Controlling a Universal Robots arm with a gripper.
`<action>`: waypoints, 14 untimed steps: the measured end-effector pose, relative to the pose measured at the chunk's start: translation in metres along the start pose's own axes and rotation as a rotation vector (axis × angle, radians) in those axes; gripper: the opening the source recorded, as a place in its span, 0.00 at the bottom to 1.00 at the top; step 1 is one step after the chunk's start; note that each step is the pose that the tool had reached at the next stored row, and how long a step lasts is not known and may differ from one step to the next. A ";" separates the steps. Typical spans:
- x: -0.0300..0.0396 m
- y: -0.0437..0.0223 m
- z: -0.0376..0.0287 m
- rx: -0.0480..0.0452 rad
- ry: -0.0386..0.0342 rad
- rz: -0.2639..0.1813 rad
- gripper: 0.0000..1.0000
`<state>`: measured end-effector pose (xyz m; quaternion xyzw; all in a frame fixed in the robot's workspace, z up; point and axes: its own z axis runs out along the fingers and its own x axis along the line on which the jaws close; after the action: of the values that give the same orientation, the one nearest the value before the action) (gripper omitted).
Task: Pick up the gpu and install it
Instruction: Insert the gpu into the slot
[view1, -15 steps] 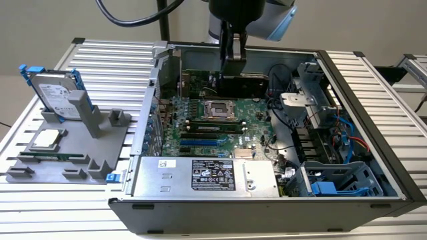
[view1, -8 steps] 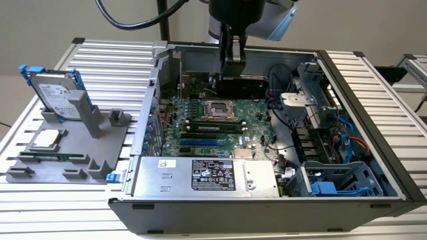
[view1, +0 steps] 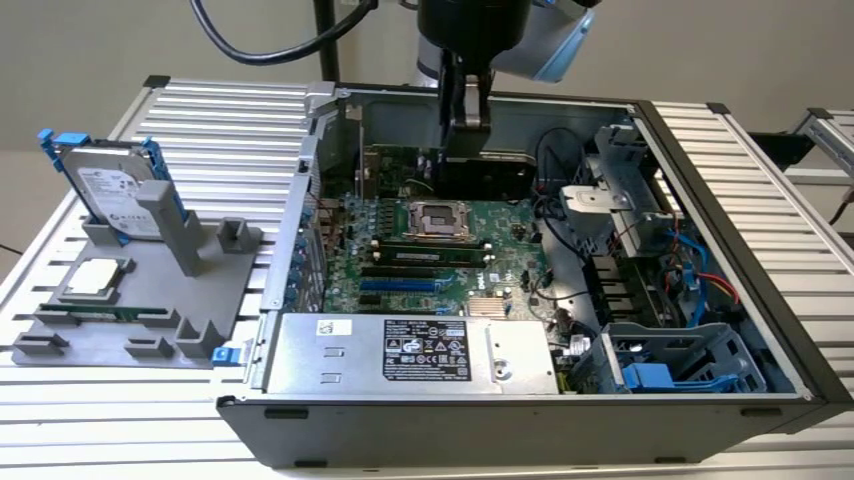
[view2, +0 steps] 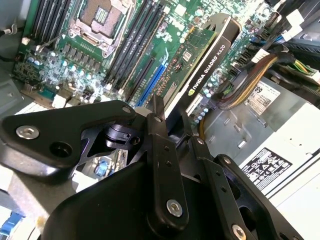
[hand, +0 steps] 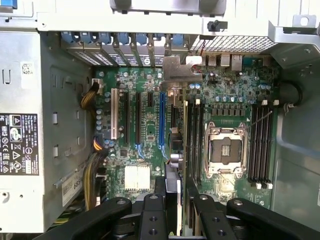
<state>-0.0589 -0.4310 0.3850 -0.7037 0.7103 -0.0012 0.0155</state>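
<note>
Exterior view: pincer (view1: 466, 140) clamps the gpu (view1: 483, 172) over the motherboard (view1: 434, 255), memory sticks (view1: 424, 254) beside it.

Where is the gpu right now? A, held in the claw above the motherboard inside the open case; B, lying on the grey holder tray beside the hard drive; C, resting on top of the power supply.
A: the claw grips the gpu over the motherboard inside the case.
</note>
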 end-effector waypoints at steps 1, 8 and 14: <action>0.0000 0.0000 0.0004 0.0000 0.0000 0.000 0.00; 0.0001 0.0001 0.0024 0.0000 0.0001 0.000 0.00; 0.0001 0.0001 0.0042 0.0000 0.0000 0.000 0.00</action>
<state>-0.0589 -0.4310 0.3808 -0.7037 0.7103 -0.0012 0.0155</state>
